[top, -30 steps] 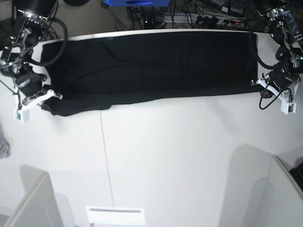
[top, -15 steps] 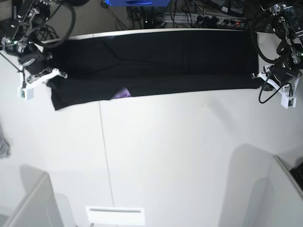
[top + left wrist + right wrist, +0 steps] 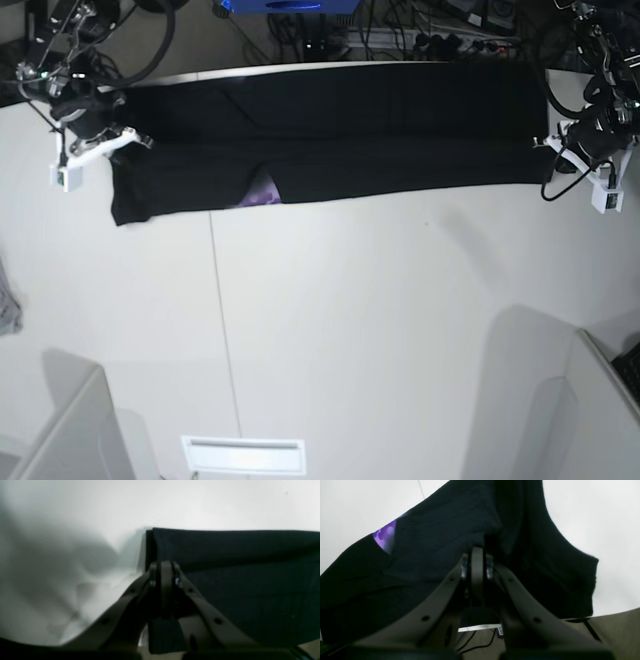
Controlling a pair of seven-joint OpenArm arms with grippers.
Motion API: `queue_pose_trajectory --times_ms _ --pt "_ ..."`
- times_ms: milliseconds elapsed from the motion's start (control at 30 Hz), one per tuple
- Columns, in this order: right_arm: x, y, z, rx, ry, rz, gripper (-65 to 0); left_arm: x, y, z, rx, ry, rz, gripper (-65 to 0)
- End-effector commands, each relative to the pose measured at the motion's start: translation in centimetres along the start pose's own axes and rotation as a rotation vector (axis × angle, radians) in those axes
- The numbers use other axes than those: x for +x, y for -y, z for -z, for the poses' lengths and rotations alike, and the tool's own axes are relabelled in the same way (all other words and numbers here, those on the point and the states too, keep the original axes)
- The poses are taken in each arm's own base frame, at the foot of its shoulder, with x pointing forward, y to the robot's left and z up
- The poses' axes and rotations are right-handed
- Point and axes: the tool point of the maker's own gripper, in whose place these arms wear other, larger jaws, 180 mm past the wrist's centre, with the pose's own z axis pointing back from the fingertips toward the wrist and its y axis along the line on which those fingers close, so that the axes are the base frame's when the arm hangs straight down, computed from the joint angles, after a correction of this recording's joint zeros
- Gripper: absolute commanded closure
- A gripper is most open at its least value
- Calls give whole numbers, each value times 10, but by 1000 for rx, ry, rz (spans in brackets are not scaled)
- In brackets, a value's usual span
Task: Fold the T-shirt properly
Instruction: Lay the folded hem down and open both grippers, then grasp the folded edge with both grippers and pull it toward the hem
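The black T-shirt (image 3: 330, 140) lies stretched in a long band across the far side of the white table (image 3: 380, 320). A purple patch of its print (image 3: 263, 190) shows at its near edge, also in the right wrist view (image 3: 384, 535). My right gripper (image 3: 128, 138) is shut on the shirt's left end (image 3: 480, 530). My left gripper (image 3: 543, 148) is shut on the shirt's right corner (image 3: 225, 555). Both hold the cloth well above the table.
Cables and a blue box (image 3: 285, 6) lie behind the table's far edge. A grey cloth scrap (image 3: 8, 305) hangs at the left edge. Grey panels (image 3: 70, 430) stand at the near corners, and a white slotted plate (image 3: 243, 455) lies at the near edge.
Both grippers have pulled the shirt's near edge towards the far side of the table. The band has narrowed, and the purple print has come into sight at its near edge.
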Motion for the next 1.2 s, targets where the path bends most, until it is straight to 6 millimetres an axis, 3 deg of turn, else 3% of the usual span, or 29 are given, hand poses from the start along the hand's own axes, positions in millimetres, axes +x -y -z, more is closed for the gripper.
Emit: queue_pose_trajectory --times_ms 0,300,567,633,733,900,967,1100,1167 --pt "8 -1 -3 4 32 -8 0 9 -4 -5 13 29 21 0" --pt "-12 5 -5 -10 -15 5 0 7 -4 -4 15 25 20 0" --pt "-17 4 -5 -9 -34 18 0 7 -4 -4 15 22 19 0" --pt "-20 4 -5 -10 -49 19 -117 6 -4 -4 15 19 19 0" --pt "-22 7 -7 -18 -46 20 -237 2 -8 -5 23 11 14 -160" --pt "-11 15 -11 -39 15 24 -242 0 -8 -6 26 8 17 -370" --pt "-3 15 -11 -41 54 21 -242 2 -6 -7 19 16 20 -416" --pt "22 19 -15 -49 147 -34 -242 8 -1 -9 10 40 23 -423" --pt "36 8 -11 -18 188 -76 -228 6 5 -6 -3 40 8 -341"
